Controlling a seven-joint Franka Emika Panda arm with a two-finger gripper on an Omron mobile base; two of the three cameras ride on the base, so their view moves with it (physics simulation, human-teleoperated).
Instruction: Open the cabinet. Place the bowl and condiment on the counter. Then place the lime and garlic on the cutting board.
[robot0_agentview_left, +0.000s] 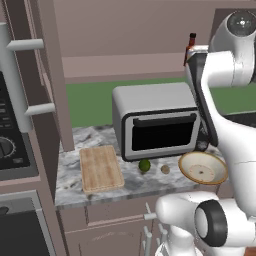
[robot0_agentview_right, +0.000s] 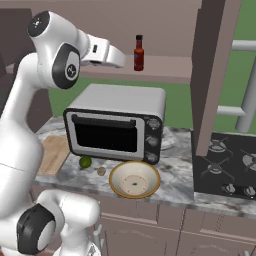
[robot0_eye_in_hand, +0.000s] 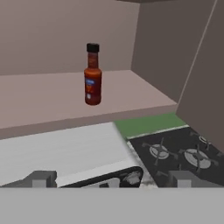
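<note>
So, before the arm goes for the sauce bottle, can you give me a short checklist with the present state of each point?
1. Cabinet open: ok, the door stands swung aside and the shelf is exposed.
2. Condiment upright on the shelf: ok, it stands alone near the shelf's front edge.
3. Fingers open and empty: ok, the gripper holds nothing and is short of the bottle.
4. Bowl already on the counter: ok, it sits in front of the toaster oven.
5. Free counter spot for the bottle: ok, bare stone lies right of the bowl.
6. Lime and garlic on the cutting board: not ok, both lie on the counter beside it.
</note>
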